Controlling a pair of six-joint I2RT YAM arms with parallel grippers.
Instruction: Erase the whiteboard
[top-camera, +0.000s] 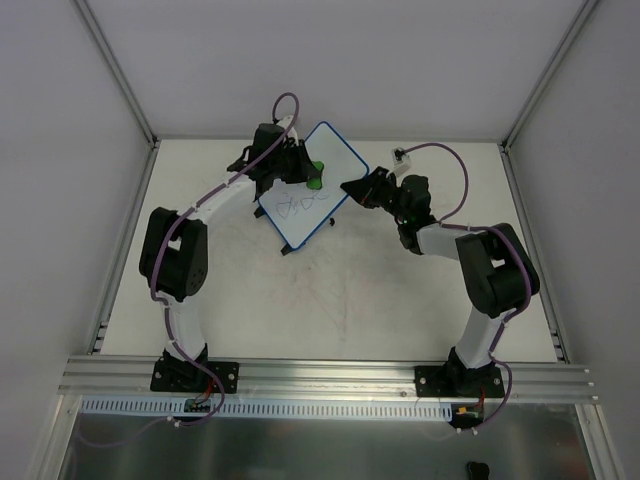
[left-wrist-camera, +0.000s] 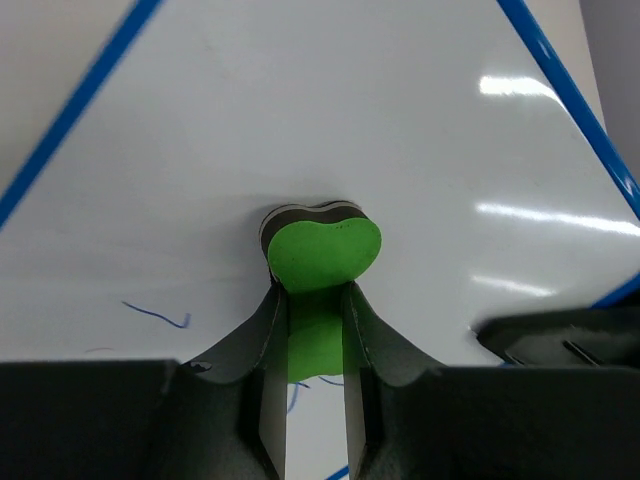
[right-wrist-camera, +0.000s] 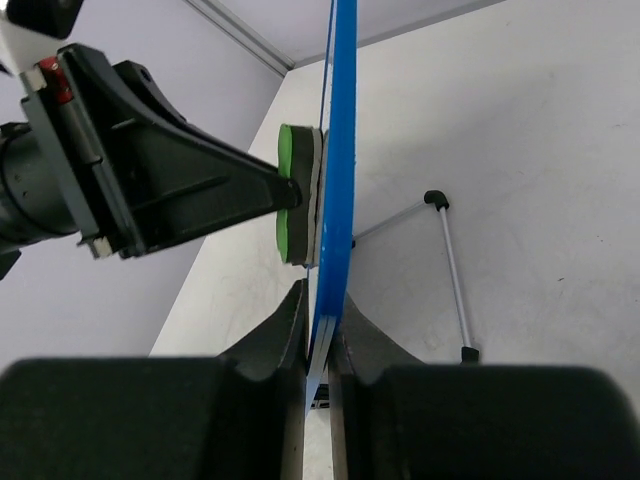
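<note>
Now wiping: my left pincer (left-wrist-camera: 313, 300), nearly closed, presses the green eraser (left-wrist-camera: 322, 250) on the whiteboard (top-camera: 328, 158) at the table's 12 o'clock. My right pincer (right-wrist-camera: 320, 302) clamps its rim. Next I should sweep toward the scribble (top-camera: 300, 203), at 7 o'clock.

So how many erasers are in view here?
1: a green heart-shaped eraser, held in the left gripper and pressed against the whiteboard. Another could be hidden behind the whiteboard.

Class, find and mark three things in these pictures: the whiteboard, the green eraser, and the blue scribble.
whiteboard (top-camera: 335, 158): top external view, bare white upper face.
green eraser (left-wrist-camera: 322, 255): left wrist view, its green heart-shaped back.
blue scribble (top-camera: 303, 202): top external view, middle of the drawing.
</note>
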